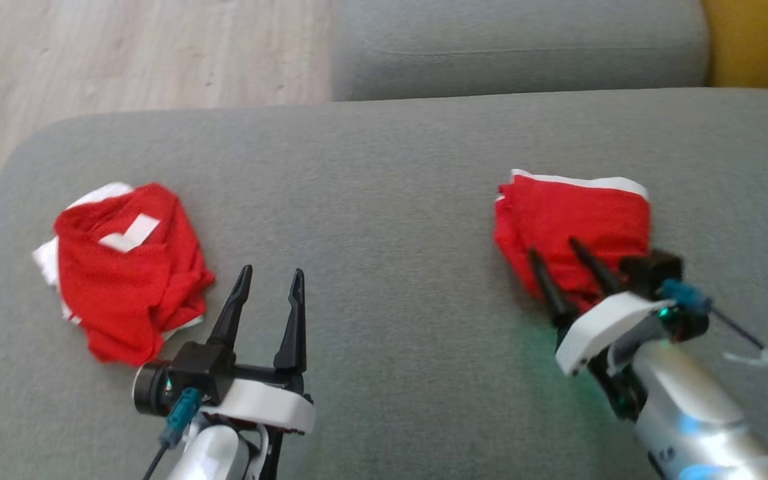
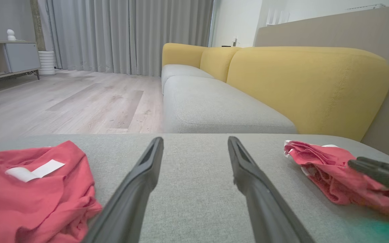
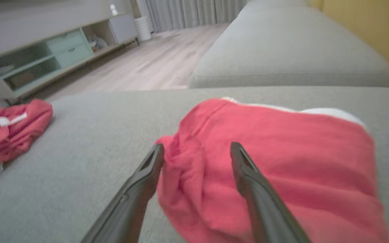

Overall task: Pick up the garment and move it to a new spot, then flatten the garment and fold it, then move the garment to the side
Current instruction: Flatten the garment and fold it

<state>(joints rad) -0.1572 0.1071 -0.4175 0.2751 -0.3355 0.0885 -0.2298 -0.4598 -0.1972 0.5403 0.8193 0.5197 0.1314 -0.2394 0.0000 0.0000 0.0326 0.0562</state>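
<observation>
A folded red garment (image 1: 577, 217) with a white edge lies on the right of the grey sofa cushion (image 1: 384, 173). My right gripper (image 1: 553, 248) stands open over the garment's near left corner. In the right wrist view the right gripper (image 3: 197, 148) has its fingers either side of a bunched fold of the garment (image 3: 282, 152), with a gap to the cloth. A second red garment (image 1: 131, 273), crumpled and showing a white label, lies on the cushion's left. My left gripper (image 1: 272, 272) is open just right of it, over bare cushion and holding nothing. In the left wrist view the left gripper (image 2: 195, 140) is open too.
Beyond the cushion's far and left edges lies a wooden floor (image 1: 124, 53). Another grey seat (image 1: 517, 40) stands behind, with a yellow backrest (image 2: 302, 84) to the right. A low cabinet (image 3: 46, 57) stands across the room. Bare cushion separates the two garments.
</observation>
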